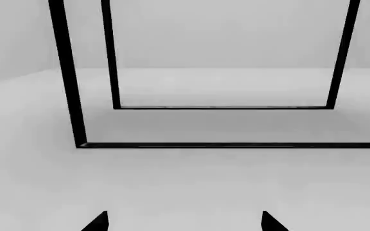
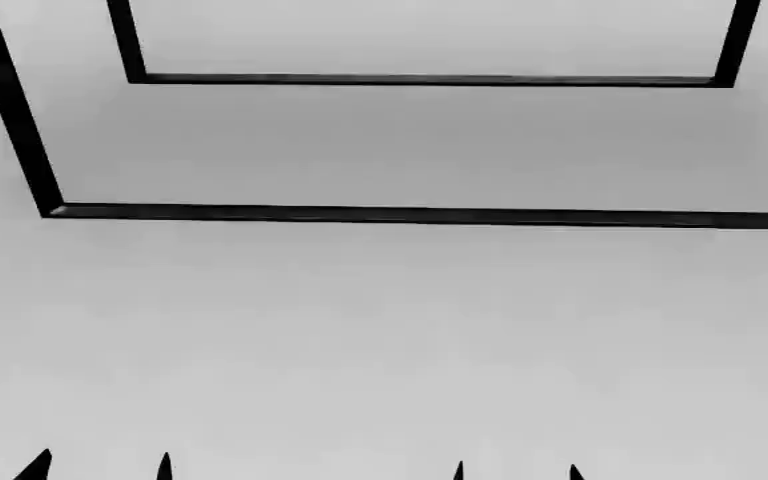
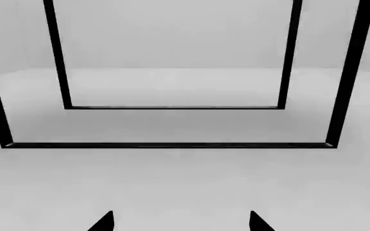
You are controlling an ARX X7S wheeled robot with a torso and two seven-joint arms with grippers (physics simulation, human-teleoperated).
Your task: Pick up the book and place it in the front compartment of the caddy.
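Observation:
The book and the caddy are out of view in all three views. My left gripper (image 1: 183, 222) is open and empty; only its two black fingertips show at the edge of the left wrist view, wide apart over the pale grey floor. My right gripper (image 3: 180, 222) is open and empty in the same way. In the head view only the tips of the left gripper (image 2: 101, 468) and the right gripper (image 2: 518, 472) show at the bottom edge, low over the floor.
A black frame of thin bars stands ahead on the grey floor: a near bottom bar (image 2: 424, 214) and a far bottom bar (image 2: 424, 79) with upright posts (image 2: 11, 100). It also shows in the left wrist view (image 1: 236, 145) and the right wrist view (image 3: 165, 145).

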